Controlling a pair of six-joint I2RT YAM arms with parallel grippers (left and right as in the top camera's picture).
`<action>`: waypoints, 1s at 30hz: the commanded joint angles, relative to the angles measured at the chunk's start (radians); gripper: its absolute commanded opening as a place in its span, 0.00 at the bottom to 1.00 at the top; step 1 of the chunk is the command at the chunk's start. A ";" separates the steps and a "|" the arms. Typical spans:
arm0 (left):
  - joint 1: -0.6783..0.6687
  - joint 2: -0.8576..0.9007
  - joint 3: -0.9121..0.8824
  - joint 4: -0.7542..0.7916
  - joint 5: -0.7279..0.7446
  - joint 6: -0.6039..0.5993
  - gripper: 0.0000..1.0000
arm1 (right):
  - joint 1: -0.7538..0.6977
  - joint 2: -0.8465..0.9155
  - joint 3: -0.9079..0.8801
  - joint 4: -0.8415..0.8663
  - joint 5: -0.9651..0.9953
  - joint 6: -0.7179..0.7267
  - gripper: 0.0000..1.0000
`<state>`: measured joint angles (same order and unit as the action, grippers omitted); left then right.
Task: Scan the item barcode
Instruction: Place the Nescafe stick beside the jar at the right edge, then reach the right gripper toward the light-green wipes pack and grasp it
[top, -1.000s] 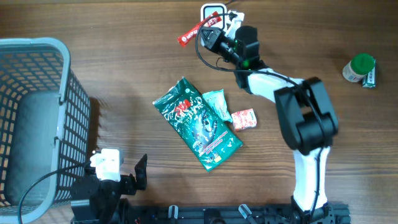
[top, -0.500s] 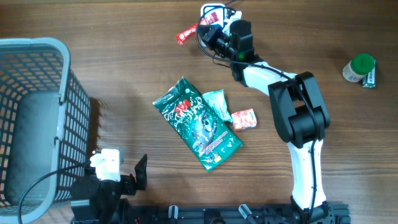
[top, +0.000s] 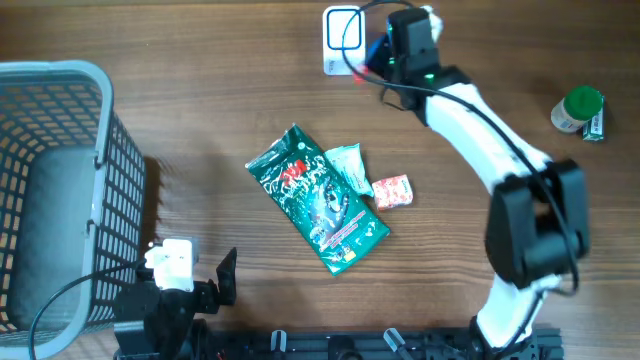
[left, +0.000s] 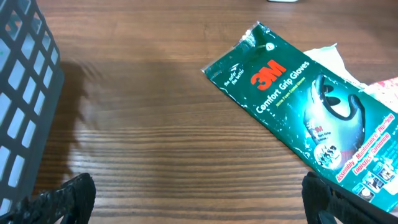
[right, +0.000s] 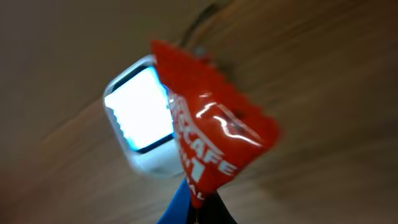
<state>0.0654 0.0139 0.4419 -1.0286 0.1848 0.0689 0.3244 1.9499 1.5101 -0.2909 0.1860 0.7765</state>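
red packet (right: 211, 143) held over the scanner (top: 342, 40), dark wood-grain table (top: 200, 80)
right gripper (top: 372, 58) clamps the packet just above the lit scanner; left gripper (left: 199, 202) gapes wide over the wood, grey basket (top: 60, 75) beside it.

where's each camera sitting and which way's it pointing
Overhead: above the table, looking straight down at basket, green glove pack and scanner; left arm and right arm show.
Left wrist: low at the near edge, facing across the table toward the glove pack; the open left jaws show in the bottom corners.
Right wrist: at the far edge, facing the scanner past the red sachet pinched in the shut right jaws.
Shared: overhead and left wrist both see glove pack and basket.
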 joint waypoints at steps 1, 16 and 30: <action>0.004 -0.005 0.000 0.004 0.008 -0.006 1.00 | -0.050 -0.050 0.005 -0.188 0.457 -0.043 0.04; 0.004 -0.005 0.000 0.004 0.008 -0.006 1.00 | -0.558 -0.042 -0.068 -0.320 0.224 -0.235 0.92; 0.004 -0.005 0.000 0.004 0.008 -0.006 1.00 | 0.044 -0.286 -0.259 -0.493 -0.736 -0.668 1.00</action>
<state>0.0654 0.0139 0.4419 -1.0283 0.1844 0.0689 0.2646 1.6451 1.3346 -0.8509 -0.5697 0.1905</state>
